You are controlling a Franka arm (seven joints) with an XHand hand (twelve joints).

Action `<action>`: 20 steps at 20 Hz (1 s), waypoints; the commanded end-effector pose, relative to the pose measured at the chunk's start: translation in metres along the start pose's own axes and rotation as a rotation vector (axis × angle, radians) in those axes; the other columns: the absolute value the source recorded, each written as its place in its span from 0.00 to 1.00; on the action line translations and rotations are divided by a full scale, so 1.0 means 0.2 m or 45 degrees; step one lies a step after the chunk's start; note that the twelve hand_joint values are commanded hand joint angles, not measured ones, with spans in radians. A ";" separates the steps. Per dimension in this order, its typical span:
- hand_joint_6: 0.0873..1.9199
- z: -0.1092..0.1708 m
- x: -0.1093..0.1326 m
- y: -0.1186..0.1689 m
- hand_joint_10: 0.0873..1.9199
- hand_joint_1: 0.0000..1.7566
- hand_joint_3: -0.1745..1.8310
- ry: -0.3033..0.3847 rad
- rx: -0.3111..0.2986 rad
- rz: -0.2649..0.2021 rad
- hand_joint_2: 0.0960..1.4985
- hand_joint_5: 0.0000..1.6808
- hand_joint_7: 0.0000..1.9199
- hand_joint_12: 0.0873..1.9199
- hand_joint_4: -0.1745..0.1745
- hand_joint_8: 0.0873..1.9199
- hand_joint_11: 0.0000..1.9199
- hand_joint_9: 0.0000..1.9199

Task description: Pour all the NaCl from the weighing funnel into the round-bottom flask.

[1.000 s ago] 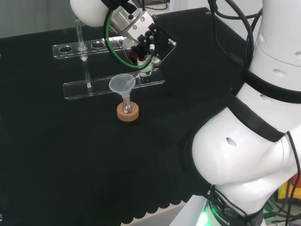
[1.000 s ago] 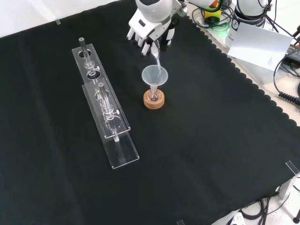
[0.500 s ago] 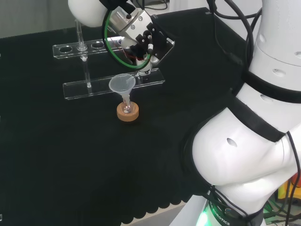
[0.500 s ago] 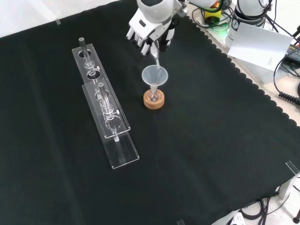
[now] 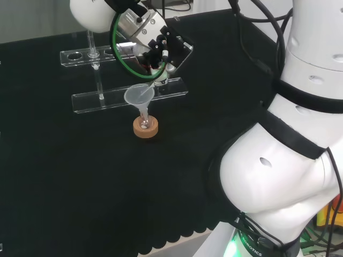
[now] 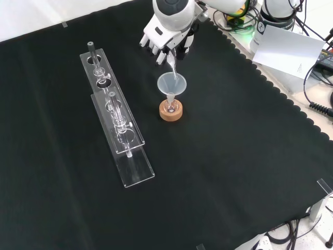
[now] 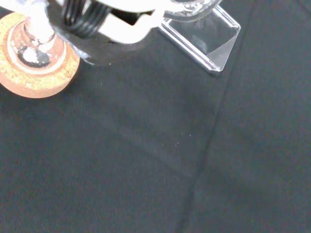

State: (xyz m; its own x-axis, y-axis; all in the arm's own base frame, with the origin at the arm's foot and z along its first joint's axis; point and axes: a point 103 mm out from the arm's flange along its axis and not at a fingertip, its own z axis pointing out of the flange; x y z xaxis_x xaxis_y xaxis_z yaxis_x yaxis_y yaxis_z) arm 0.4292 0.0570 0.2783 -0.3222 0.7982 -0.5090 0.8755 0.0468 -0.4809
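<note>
A small round-bottom flask point(image 6: 170, 105) sits on a cork ring point(image 6: 170, 113) in mid-cloth, with a clear plastic funnel point(image 6: 171, 83) in its neck. The hand point(image 6: 165, 37) hovers just beyond it in the front view, fingers curled round a clear glass weighing funnel point(image 6: 173, 63). That piece is tipped, its spout pointing down into the plastic funnel's mouth. In the head view the hand point(image 5: 158, 47) hangs above the funnel point(image 5: 139, 95), flask point(image 5: 143, 122) and cork ring point(image 5: 146, 129). The wrist view shows the flask point(image 7: 33, 48), with white grains at its bottom, on the cork ring point(image 7: 36, 77).
A long clear two-tier rack with glass tubes lies left of the flask in the front view, behind it in the head view point(image 5: 107, 99). A rack corner point(image 7: 211, 41) shows in the wrist view. The cloth's scalloped edge point(image 6: 270, 88) runs at the front view's right.
In the head view the hand and wrist have shifted slightly left and turned a little, tipping the weighing funnel more over the plastic funnel. Flask and rack have not moved.
</note>
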 end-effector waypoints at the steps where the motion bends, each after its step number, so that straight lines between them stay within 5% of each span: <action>1: 0.49 -0.02 0.01 0.00 0.17 0.61 0.41 -0.026 0.010 0.010 0.47 0.64 0.59 0.57 1.00 0.33 0.38 0.59; 20: 0.50 -0.03 -0.01 -0.01 0.17 0.61 0.41 -0.079 0.018 0.006 0.46 0.64 0.59 0.57 1.00 0.33 0.38 0.59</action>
State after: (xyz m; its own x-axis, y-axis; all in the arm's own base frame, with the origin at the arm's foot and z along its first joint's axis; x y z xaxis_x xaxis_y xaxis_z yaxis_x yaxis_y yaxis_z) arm 0.4297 0.0617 0.2844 -0.3363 0.7581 -0.5588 0.8740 0.0302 -0.4850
